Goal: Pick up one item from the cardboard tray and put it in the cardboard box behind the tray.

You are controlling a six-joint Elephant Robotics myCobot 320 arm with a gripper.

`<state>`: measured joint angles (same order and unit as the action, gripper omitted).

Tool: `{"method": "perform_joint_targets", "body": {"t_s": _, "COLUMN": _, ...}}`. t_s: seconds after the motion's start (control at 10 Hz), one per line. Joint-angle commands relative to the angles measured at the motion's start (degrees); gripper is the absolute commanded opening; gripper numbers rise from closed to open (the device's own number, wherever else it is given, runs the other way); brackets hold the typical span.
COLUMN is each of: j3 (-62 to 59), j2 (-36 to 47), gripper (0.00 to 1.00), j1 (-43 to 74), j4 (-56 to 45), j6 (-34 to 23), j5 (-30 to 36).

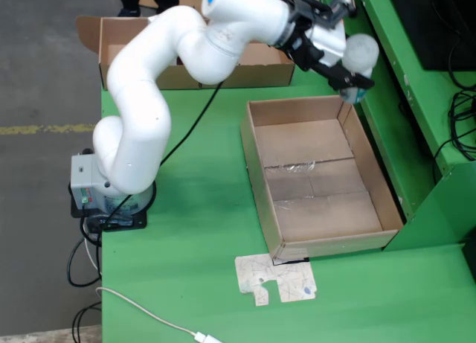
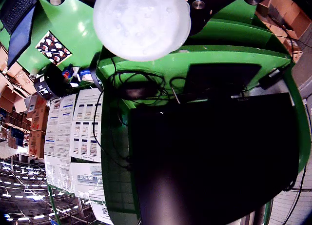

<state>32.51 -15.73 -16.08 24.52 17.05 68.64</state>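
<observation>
Here the cardboard tray (image 1: 320, 172) on the green bench (image 1: 193, 231) lies bare. The gripper (image 1: 349, 79) clasps a frosted, translucent bottle (image 1: 361, 53), round-bottomed in the wrist view.

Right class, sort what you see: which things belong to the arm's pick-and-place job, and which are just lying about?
Job:
end effector
translucent white item it carries
cardboard tray
cardboard box behind it

Lying about:
paper scrap
white cable
black monitor

A pale, translucent round plastic container (image 1: 361, 54) is held in the air at upper right. The shallow brown cardboard tray (image 1: 256, 146) lies open mid-frame; the brown cardboard box (image 1: 256, 74) sits upper left.
</observation>
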Motion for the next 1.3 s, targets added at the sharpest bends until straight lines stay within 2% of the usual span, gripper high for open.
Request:
{"method": "perform_joint_targets", "body": {"t_s": 0.0, "j3": 27.96, "j2": 17.33, "gripper": 0.00, "j1": -3.28, "j4": 1.47, "j6": 1.28, "j5": -3.14}}
{"method": "perform_joint_targets", "body": {"t_s": 0.3, "j3": 30.93, "j2": 19.90, "gripper": 0.00, "j1": -4.79, "j4": 1.03, "j6": 0.99, "j5": -5.81}}
{"method": "perform_joint_targets", "body": {"t_s": 0.5, "j3": 34.51, "j2": 22.89, "gripper": 0.00, "j1": -4.77, "j4": 2.04, "j6": -0.49, "j5": -4.08}}
{"method": "perform_joint_targets", "body": {"t_s": 1.2, "j3": 36.17, "j2": 23.15, "gripper": 0.00, "j1": -8.19, "j4": 4.02, "j6": 0.01, "j5": -4.32}}
